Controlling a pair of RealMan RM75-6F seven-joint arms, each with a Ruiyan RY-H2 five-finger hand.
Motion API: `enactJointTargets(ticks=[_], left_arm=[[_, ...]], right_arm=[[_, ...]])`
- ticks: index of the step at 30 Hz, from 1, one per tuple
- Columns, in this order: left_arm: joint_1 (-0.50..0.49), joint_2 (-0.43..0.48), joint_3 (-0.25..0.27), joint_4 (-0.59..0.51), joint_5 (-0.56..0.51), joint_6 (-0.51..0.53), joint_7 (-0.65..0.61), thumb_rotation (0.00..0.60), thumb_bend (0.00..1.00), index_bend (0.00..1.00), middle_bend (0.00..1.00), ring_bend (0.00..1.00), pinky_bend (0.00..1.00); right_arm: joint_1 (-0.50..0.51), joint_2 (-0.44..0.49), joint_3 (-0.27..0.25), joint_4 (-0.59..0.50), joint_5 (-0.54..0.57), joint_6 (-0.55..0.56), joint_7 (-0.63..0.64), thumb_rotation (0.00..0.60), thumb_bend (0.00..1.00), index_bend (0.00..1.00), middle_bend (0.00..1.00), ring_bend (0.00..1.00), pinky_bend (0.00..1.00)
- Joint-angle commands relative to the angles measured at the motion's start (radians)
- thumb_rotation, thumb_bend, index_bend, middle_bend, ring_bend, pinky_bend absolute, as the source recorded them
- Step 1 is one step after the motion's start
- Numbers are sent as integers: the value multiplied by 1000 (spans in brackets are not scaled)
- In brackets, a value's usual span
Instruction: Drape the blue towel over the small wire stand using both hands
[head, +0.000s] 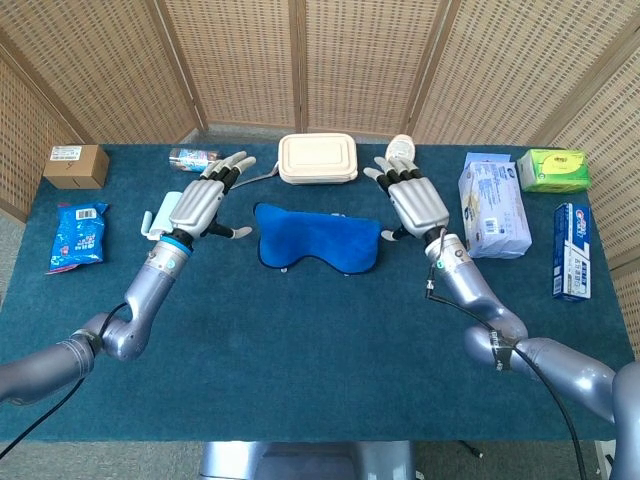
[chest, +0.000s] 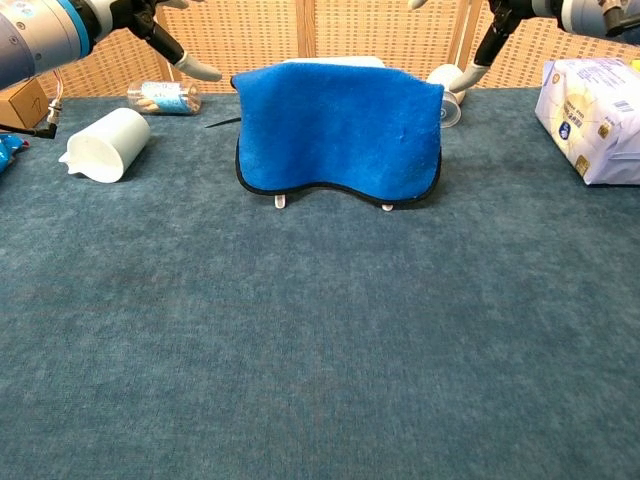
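Observation:
The blue towel (head: 320, 232) (chest: 337, 130) hangs over the small wire stand, whose white feet (chest: 280, 202) show under its hem; the rest of the stand is hidden. My left hand (head: 202, 201) hovers just left of the towel, fingers spread, holding nothing; in the chest view only a fingertip (chest: 200, 69) and part of the wrist show. My right hand (head: 412, 198) hovers just right of the towel, also spread and empty, with a finger (chest: 470, 75) visible at the top of the chest view. Neither hand touches the cloth.
A white cup (head: 167, 215) (chest: 108, 143) lies left of the stand. A beige lunch box (head: 317, 157) and a white bottle (head: 401, 149) sit behind it. Tissue packs (head: 493, 205) and boxes (head: 552, 170) lie at the right; a cardboard box (head: 76, 165) and a snack bag (head: 78, 234) at the left.

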Motion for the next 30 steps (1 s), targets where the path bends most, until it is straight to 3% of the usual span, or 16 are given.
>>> enactJointTargets(ticks=[1,11,20,30], left_arm=[[3,5,-2,-7,-1,3,-2,600,201,0,0,0,0],[12,33,-8,-43,-5,9,-4,600,201,0,0,0,0],[64,92,-4,-148,-23,48,2,600,202,0,0,0,0],[220,234,46,-389,-53,148,10,600,203,38,0,0,0]], right_arm=[[0,6,-5,-2,2,-5,-9,600,0,102,0,0,0],[-13,28,-33,-13,-4,-10,-39,600,0,79,0,0,0],[-62,81,-38,-73,-18,36,-8,600,0,90,0,0,0],[-182,170,-48,-220,-70,179,67,600,0,121,7,0,0]])
